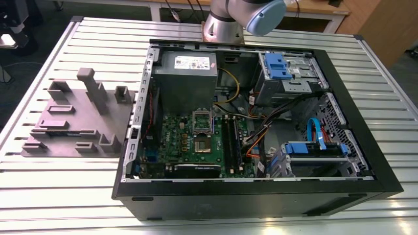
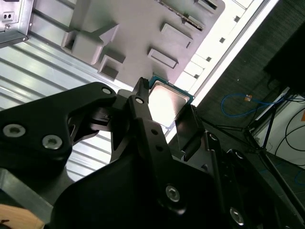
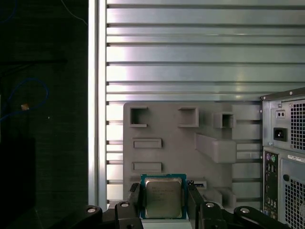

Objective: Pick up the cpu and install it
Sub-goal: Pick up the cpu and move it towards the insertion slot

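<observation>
The cpu, a small square chip with a silver top and a thin green edge, is clamped between the two black fingers of my gripper, which is shut on it. In the second wrist view the cpu sits edge-on between the same fingers of the gripper. It hangs well above the grey plastic fixture and the slatted table. On the green motherboard in the open computer case, the socket lies bare with its metal frame flipped up.
The grey fixture with upright blocks stands at the exterior view's left of the black case. Inside are a grey power supply, blue drive bays and loose cables. The arm's elbow rises behind the case.
</observation>
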You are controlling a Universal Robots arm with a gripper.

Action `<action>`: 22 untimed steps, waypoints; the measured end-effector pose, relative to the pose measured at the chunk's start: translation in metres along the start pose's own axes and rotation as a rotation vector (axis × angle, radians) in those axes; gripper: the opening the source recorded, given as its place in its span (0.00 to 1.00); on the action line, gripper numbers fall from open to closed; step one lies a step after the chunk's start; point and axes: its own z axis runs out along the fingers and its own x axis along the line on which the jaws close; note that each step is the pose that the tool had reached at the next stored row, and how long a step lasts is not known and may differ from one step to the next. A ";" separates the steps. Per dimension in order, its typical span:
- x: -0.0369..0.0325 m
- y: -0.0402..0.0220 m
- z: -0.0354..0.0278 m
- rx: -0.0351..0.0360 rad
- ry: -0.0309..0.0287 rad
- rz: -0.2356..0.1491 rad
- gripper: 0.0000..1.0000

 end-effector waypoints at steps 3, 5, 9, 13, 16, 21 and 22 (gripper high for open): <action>-0.0005 0.0000 0.0000 0.0000 0.0000 0.000 0.47; -0.0009 0.0000 0.0001 -0.0001 0.0000 0.000 0.47; -0.0015 0.0000 0.0000 0.0000 0.0001 0.000 0.47; -0.0022 0.0000 0.0001 -0.0001 0.0000 0.000 0.47; -0.0030 0.0000 0.0001 -0.0001 0.0000 0.000 0.47; -0.0035 0.0001 0.0001 -0.0001 0.0000 0.000 0.47; -0.0036 0.0001 0.0001 -0.0001 0.0000 0.000 0.47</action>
